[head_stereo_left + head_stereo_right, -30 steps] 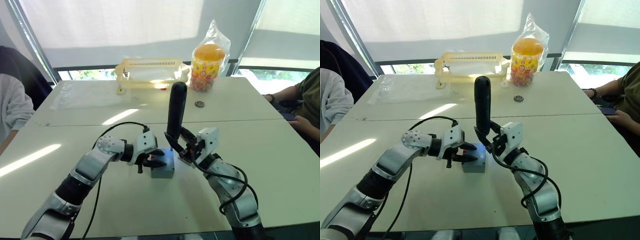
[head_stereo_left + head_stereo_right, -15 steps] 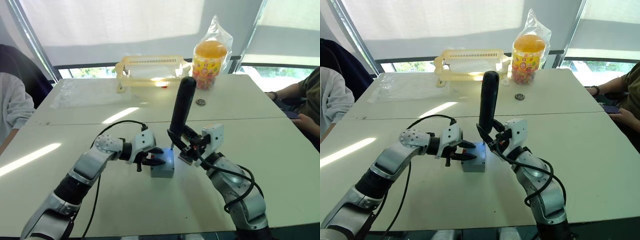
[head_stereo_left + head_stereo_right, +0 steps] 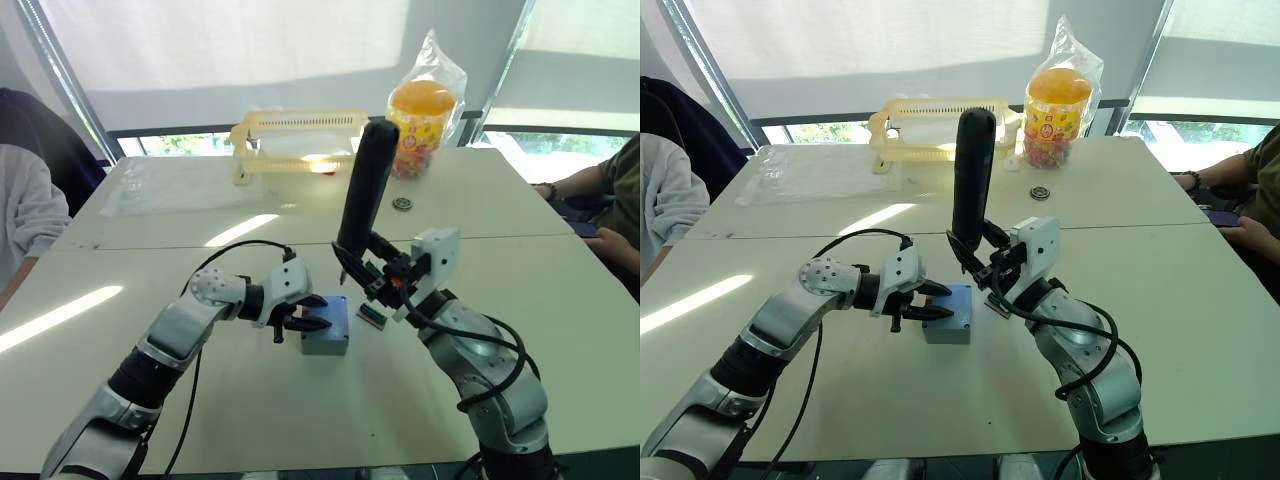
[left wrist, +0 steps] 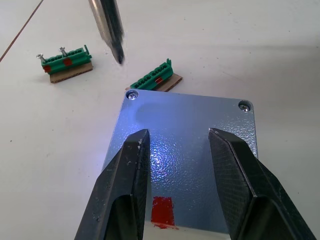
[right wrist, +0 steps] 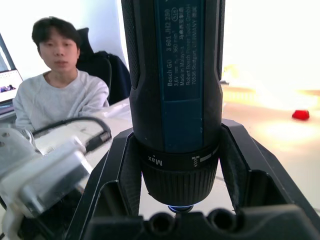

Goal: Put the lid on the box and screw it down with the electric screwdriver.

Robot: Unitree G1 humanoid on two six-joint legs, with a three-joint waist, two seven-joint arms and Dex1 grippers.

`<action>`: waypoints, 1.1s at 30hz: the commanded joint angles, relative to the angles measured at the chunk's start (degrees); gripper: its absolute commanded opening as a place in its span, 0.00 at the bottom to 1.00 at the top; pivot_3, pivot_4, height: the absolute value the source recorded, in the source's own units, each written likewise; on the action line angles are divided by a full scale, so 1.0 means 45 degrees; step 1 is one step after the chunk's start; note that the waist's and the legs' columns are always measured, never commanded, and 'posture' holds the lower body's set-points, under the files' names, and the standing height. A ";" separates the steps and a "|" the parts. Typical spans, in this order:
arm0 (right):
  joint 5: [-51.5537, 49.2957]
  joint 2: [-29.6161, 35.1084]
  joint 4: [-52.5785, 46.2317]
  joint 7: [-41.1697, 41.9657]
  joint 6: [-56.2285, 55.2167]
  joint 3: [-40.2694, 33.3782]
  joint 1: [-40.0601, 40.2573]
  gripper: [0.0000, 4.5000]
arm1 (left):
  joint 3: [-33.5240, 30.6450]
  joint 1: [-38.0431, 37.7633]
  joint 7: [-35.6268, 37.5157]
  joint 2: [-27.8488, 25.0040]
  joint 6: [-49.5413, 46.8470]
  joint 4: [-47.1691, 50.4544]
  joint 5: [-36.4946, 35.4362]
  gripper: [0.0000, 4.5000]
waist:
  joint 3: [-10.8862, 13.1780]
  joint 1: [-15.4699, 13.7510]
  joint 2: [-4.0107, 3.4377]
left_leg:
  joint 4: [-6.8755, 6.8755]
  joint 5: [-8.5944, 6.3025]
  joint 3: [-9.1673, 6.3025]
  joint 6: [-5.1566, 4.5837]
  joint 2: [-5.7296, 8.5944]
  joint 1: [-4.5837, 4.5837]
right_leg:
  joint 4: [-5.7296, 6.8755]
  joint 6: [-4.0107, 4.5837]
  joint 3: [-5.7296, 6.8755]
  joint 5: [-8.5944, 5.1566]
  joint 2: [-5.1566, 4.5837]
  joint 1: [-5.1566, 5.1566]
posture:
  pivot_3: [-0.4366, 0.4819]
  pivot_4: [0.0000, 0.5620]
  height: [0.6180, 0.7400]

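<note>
Currently, your table (image 3: 560, 330) carries a yellow basket (image 3: 300, 140) and a bagged orange jar (image 3: 420, 115) at the far edge, toward 12 o'clock. Your right gripper (image 3: 375, 275) is clamped around the electric screwdriver (image 3: 362, 190), held upright with a slight tilt, its bit (image 4: 111, 30) hanging clear above the table just off the box's far corner. The box (image 3: 325, 325) sits near the table's centre with the lid (image 4: 185, 145) on top, screws visible in two corners. Your left gripper (image 3: 305, 318) has its fingers (image 4: 125, 190) apart, lying over the lid at the box's 9 o'clock side. Two small green pieces (image 4: 67, 62) lie to the right of the box.
</note>
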State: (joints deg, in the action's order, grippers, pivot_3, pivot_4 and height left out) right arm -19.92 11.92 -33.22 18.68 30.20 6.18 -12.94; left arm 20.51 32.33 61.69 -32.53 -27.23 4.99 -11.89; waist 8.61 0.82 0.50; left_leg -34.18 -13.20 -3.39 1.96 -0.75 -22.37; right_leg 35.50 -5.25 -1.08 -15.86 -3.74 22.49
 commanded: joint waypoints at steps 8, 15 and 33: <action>0.0613 -0.0191 0.0798 0.0319 -0.1961 0.0157 0.0279 0.40 | 0.0753 -0.0596 -0.0111 -0.0450 -0.0566 -0.0771 0.0923 0.42 | 0.0001 0.0005 0.0000 | -0.0005 0.0001 -0.0002 0.0000 -0.0002 0.0001 | 0.0014 -0.0001 -0.0001 0.0001 0.0009 0.0002 | 0.48 0.27 1.00; 0.0626 -0.0328 0.0948 0.0329 -0.2098 0.0204 0.0379 0.40 | 0.0800 -0.0615 -0.0129 -0.0426 -0.0583 -0.0747 0.0912 0.42 | 0.0001 0.0005 0.0000 | -0.0014 0.0001 -0.0004 0.0000 -0.0004 0.0002 | 0.0029 -0.0001 -0.0001 0.0001 0.0013 0.0002 | 0.48 0.27 1.00; 0.1104 -0.0105 0.1137 0.0479 -0.2151 0.0726 0.0856 0.40 | 0.0856 -0.0571 -0.0161 -0.0368 -0.0533 -0.0850 0.0921 0.42 | 0.0000 0.0009 0.0002 | -0.0029 0.0003 -0.0005 0.0001 -0.0006 0.0018 | 0.0083 -0.0001 -0.0004 -0.0001 0.0019 0.0004 | 0.48 0.27 1.00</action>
State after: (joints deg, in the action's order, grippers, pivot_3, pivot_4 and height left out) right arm -15.79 10.99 -27.09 20.02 21.93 8.22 -9.55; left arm 20.52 32.20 61.18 -32.88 -27.23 4.99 -11.88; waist 8.61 0.86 0.51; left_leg -34.32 -13.18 -3.42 1.97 -0.77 -22.28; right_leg 35.89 -5.25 -1.10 -15.86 -3.65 22.51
